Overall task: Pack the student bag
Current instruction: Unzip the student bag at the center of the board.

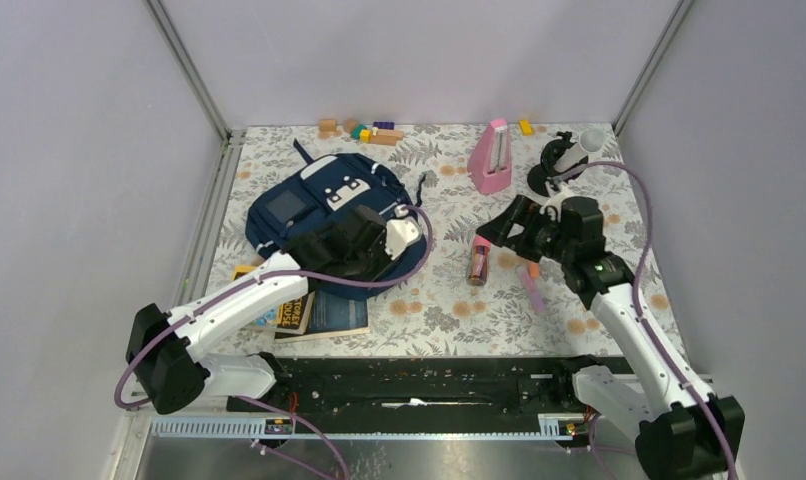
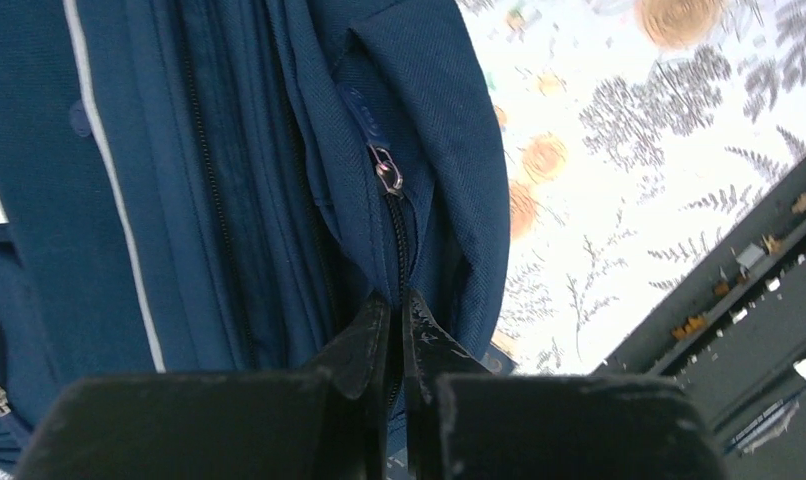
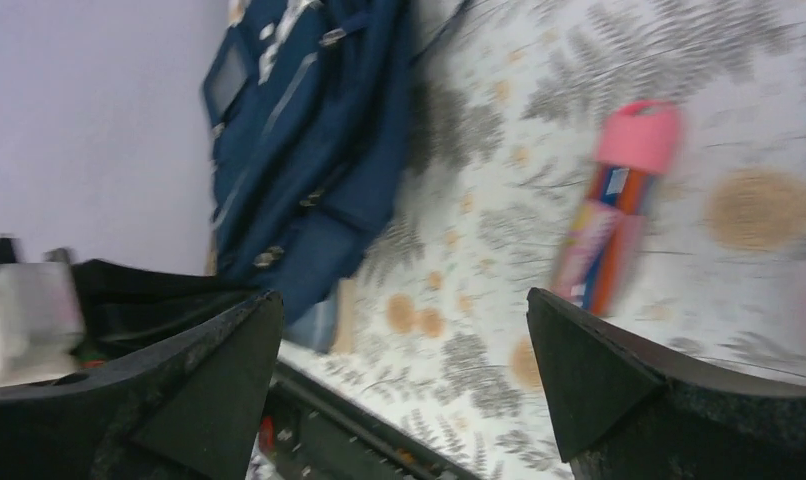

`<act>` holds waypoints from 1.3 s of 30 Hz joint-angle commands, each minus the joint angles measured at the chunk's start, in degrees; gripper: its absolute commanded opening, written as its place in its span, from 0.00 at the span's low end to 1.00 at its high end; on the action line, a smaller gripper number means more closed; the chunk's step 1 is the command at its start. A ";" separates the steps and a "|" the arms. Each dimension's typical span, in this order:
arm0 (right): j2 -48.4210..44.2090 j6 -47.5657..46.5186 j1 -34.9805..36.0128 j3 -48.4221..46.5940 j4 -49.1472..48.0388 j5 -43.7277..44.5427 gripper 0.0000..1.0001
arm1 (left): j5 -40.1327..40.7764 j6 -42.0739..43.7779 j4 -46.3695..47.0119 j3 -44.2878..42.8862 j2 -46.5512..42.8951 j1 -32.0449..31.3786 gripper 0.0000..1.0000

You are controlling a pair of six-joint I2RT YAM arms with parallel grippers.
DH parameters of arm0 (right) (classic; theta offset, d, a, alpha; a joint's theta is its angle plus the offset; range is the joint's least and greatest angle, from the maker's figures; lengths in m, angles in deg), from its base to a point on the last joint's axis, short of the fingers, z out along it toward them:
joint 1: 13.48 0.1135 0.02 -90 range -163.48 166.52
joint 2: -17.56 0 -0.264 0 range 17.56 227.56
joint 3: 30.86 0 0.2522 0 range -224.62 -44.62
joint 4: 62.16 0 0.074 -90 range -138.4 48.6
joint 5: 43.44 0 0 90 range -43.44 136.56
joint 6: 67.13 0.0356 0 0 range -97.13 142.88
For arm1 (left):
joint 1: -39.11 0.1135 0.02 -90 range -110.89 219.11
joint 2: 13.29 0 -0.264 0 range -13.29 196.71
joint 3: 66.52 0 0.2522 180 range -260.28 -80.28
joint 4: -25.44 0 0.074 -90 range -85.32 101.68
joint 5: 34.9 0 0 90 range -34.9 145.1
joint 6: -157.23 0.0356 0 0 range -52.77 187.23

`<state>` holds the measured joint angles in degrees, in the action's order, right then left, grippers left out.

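I can't read a single word or number from here except "TOREY HOUSE" on the yellow book. The book (image 1: 339,312) at the near edge of the desk (image 1: 449,300) has pale lettering on its dark cover, too small to make out, and the printed label on the pink-capped tube (image 3: 614,215) is blurred. The white patch (image 1: 341,190) on the bag (image 1: 279,215) shows only dark marks I can't decipher.

left arm (image 1: 239,300): stretched forward over the student bag (image 1: 299,205)
left claw (image 2: 394,300): fingers pressed together, tips against the bag
right arm (image 1: 629,320): bent, leaning in, right of the bag
right claw (image 3: 404,310): spread wide, empty
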<state>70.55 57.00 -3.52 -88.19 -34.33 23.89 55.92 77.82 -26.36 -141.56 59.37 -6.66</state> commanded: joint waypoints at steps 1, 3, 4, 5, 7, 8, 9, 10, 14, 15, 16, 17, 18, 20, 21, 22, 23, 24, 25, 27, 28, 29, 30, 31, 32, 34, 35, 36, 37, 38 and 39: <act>4.64 11.43 8.76 -0.23 -12.10 2.53 0.97 | -1.03 -1.27 1.56 2.07 -3.62 -3.24 0.00; 7.89 14.07 11.59 -0.39 -16.21 3.39 0.94 | 0.10 -1.59 1.31 3.49 -3.90 -4.11 0.00; 9.80 14.92 12.66 -0.74 -17.77 3.42 0.93 | 0.71 -1.88 1.26 4.07 -3.99 -4.58 0.00; 11.70 15.61 13.48 -1.25 -18.74 3.52 0.92 | 0.95 -2.09 1.03 4.48 -3.97 -5.06 0.00; 15.60 16.36 14.94 -2.56 -20.48 3.32 0.89 | 1.30 -2.19 0.67 4.98 -3.79 -6.10 0.00; 17.58 16.54 15.57 -3.16 -21.16 3.44 0.87 | 1.68 -2.05 0.54 5.09 -3.57 -6.76 0.00; 19.37 16.72 16.36 -3.75 -21.80 3.63 0.86 | 2.02 -1.80 0.44 5.11 -3.27 -7.10 0.00; 21.11 16.82 17.02 -4.18 -22.55 3.87 0.85 | 2.26 -1.60 0.28 5.11 -2.91 -7.51 0.00; 27.09 17.14 19.46 -5.75 -24.27 5.31 0.83 | 2.43 -1.28 -0.31 4.77 -1.36 -8.87 0.00; 28.29 17.52 19.75 -5.81 -24.98 5.43 0.82 | 2.51 -1.23 -0.36 4.68 -1.03 -9.24 0.00; 29.59 17.95 19.99 -5.82 -25.94 5.46 0.81 | 2.54 -1.19 -0.41 4.68 -0.77 -9.55 0.00; 30.72 18.33 20.28 -5.87 -26.88 5.31 0.80 | 2.59 -1.14 -0.45 4.67 -0.63 -9.92 0.00; 31.79 18.53 20.46 -6.03 -27.51 5.28 0.78 | 2.56 -1.10 -0.45 4.67 -0.47 -10.20 0.00; 34.03 18.69 20.87 -6.70 -28.01 5.32 0.72 | 2.54 -1.01 -0.45 4.67 -0.33 -10.74 0.00; 34.75 18.76 21.11 -6.94 -28.04 5.42 0.69 | 2.60 -1.01 -0.45 4.67 -0.25 -11.00 0.00; 35.42 18.84 21.29 -7.07 -28.04 5.53 0.68 | 2.73 -0.97 -0.43 4.67 -0.24 -11.14 0.00; 35.93 18.99 21.37 -6.93 -28.04 5.67 0.66 | 2.92 -1.00 -0.44 4.63 -0.18 -11.25 0.00; 36.30 19.20 21.49 -6.71 -28.04 5.92 0.65 | 3.14 -1.01 -0.46 4.67 -0.16 -11.34 0.00; 36.49 19.34 21.57 -6.44 -28.08 6.28 0.65 | 3.29 -1.01 -0.46 4.60 -0.15 -11.35 0.00; 36.86 19.75 21.66 -5.67 -28.75 6.94 0.63 | 3.23 -1.05 -0.38 4.50 -0.15 -11.52 0.00; 37.23 20.00 21.68 -5.36 -29.15 6.90 0.63 | 3.15 -1.09 -0.37 4.43 -0.15 -11.60 0.00; 37.56 20.36 21.74 -5.24 -29.64 6.81 0.62 | 2.99 -1.14 -0.38 4.37 -0.20 -11.69 0.00; 37.92 20.70 21.83 -5.11 -30.09 6.76 0.62 | 2.83 -1.10 -0.37 4.33 -0.19 -11.78 0.00; 38.23 20.86 21.98 -5.01 -30.62 6.64 0.62 | 2.72 -1.10 -0.41 4.32 -0.21 -11.86 0.00; 38.51 20.89 22.06 -4.95 -30.97 6.69 0.61 | 2.70 -1.10 -0.37 4.32 -0.24 -11.94 0.00; 39.08 20.68 22.19 -5.23 -31.09 6.88 0.60 | 2.76 -1.10 -0.37 4.38 -0.40 -12.20 0.00; 39.29 20.63 22.21 -5.35 -31.10 6.86 0.60 | 2.83 -1.10 -0.37 4.41 -0.62 -12.30 0.00; 39.57 20.74 22.28 -5.48 -31.16 6.91 0.59 | 2.87 -1.10 -0.33 4.41 -0.94 -12.39 0.00; 39.82 20.90 22.36 -5.53 -31.32 6.84 0.57 | 2.81 -1.12 -0.12 4.52 -1.34 -12.45 0.00; 40.13 21.22 22.43 -5.41 -31.97 6.65 0.56 | 2.74 -1.10 0.24 4.66 -1.76 -12.49 0.00; 40.39 21.57 22.58 -5.24 -32.57 6.46 0.56 | 2.76 -1.10 0.64 4.86 -2.35 -12.49 0.00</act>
<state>109.80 77.35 18.12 -92.76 -63.20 29.57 59.42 76.68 -28.96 -135.92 59.61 -18.27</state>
